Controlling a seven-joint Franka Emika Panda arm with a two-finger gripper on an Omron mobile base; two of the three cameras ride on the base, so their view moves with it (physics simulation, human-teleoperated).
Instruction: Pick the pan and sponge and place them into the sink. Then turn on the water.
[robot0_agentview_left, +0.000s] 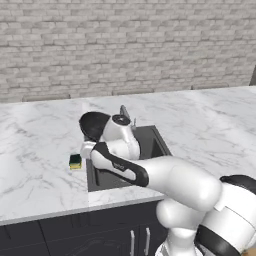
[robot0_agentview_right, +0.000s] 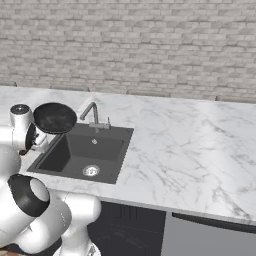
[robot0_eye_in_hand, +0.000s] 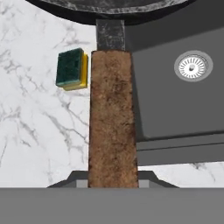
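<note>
My gripper (robot0_eye_in_hand: 113, 182) is shut on the pan's reddish-brown wooden handle (robot0_eye_in_hand: 112, 118), which runs straight up the hand view to the black pan (robot0_eye_in_hand: 109, 8). The pan (robot0_agentview_right: 55, 117) hangs lifted over the left rim of the sink (robot0_agentview_right: 75, 150), and it also shows as a dark round shape (robot0_agentview_left: 93, 125) behind my wrist. The sponge (robot0_eye_in_hand: 72, 68), yellow with a green face, lies flat on the marble left of the handle, just outside the sink's left edge (robot0_agentview_left: 75, 161). The sink basin (robot0_eye_in_hand: 175, 105) lies to the right of the handle.
A round silver drain (robot0_eye_in_hand: 193, 66) sits in the basin floor (robot0_agentview_right: 91, 171). The slim grey faucet (robot0_agentview_right: 92, 112) stands at the sink's back rim, close beside the pan. White marble counter (robot0_agentview_right: 190, 145) stretches to the right, with a brick wall behind.
</note>
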